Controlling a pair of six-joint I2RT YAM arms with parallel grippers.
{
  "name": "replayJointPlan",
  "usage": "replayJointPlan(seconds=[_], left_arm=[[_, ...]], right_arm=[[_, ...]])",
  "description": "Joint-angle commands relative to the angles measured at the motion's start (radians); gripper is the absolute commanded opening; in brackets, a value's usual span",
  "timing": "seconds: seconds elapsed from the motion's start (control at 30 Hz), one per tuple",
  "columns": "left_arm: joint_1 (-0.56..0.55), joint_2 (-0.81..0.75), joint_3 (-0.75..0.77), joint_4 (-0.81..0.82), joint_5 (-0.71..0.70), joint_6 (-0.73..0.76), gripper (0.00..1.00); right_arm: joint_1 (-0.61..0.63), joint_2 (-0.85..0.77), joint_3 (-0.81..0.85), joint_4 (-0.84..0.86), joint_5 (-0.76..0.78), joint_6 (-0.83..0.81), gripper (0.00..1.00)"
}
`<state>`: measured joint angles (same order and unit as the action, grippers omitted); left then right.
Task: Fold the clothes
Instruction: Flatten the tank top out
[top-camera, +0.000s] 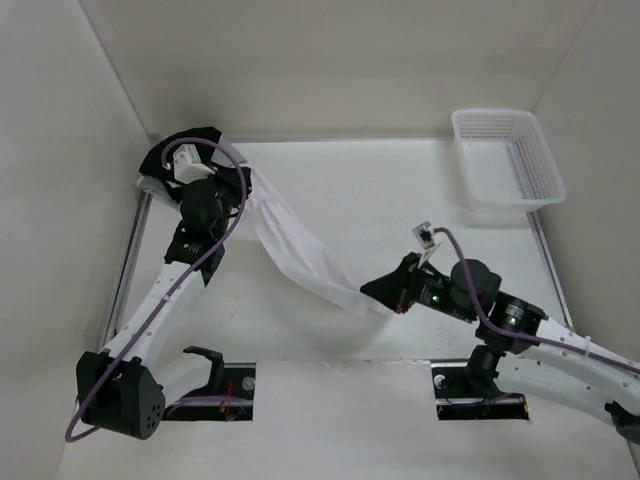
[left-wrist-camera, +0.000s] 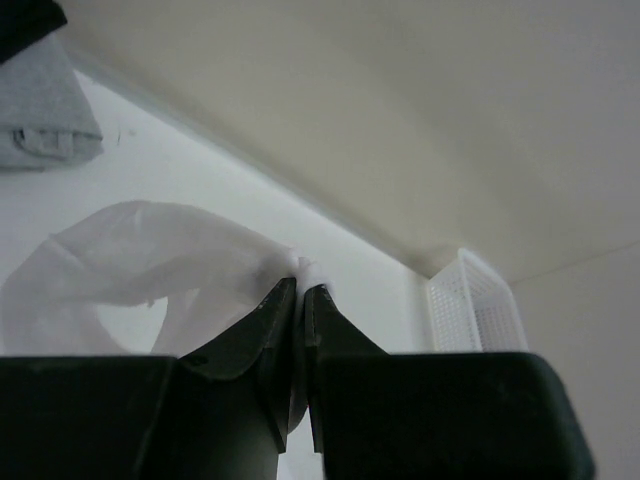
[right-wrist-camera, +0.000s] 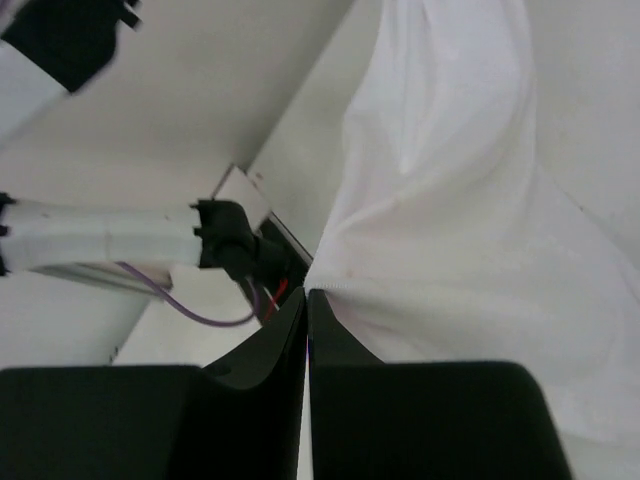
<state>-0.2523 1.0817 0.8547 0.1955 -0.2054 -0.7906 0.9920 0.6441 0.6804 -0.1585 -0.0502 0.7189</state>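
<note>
White table (top-camera: 400, 200), pale walls (top-camera: 330, 60); left claw (left-wrist-camera: 300, 278), right claw (right-wrist-camera: 306, 296) pinch T-shirt (top-camera: 295, 245), seemingly aloft.

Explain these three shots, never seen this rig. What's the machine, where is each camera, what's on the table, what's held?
Two robot arms are bolted at the near edge of a white table. The wide picture looks down from above and behind them. The other two come from a camera on each wrist, so the dark wedges at the bottom are that arm's own fingers. The left gripper and the right gripper are each shut on an edge of a white T-shirt, which hangs stretched between them. A white mesh basket sits at the far right, and a black and grey garment bundle lies in the far left corner.
</note>
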Motion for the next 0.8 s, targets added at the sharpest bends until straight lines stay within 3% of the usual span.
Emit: replayJointPlan(seconds=[0.0,0.17,0.3,0.4,0.53,0.57,0.63,0.77], left_arm=[[0.008,-0.106,-0.008,0.030,-0.002,-0.015,0.03],[0.018,-0.218,0.036,-0.050,-0.034,-0.004,0.03],[0.020,-0.214,0.154,-0.106,-0.074,0.046,0.03],[0.011,-0.123,0.236,-0.088,-0.077,0.068,0.03],[-0.053,0.149,0.423,-0.062,-0.045,0.120,0.04],[-0.102,0.319,0.529,-0.061,-0.004,0.166,0.06],[-0.127,0.415,0.576,-0.053,0.018,0.189,0.09],[-0.198,0.734,0.724,-0.085,0.092,0.220,0.42]], right_arm=[[0.137,0.075,0.025,0.051,0.003,0.014,0.04],[0.320,0.196,0.103,0.147,-0.040,-0.009,0.05],[0.334,0.198,0.098,0.290,-0.121,0.049,0.04],[0.224,0.178,0.032,0.385,-0.151,0.138,0.04],[-0.027,0.169,-0.135,0.500,-0.171,0.298,0.05],[-0.136,0.187,-0.213,0.548,-0.178,0.351,0.07],[-0.227,0.216,-0.284,0.594,-0.181,0.392,0.11],[-0.367,0.298,-0.383,0.611,-0.134,0.372,0.40]])
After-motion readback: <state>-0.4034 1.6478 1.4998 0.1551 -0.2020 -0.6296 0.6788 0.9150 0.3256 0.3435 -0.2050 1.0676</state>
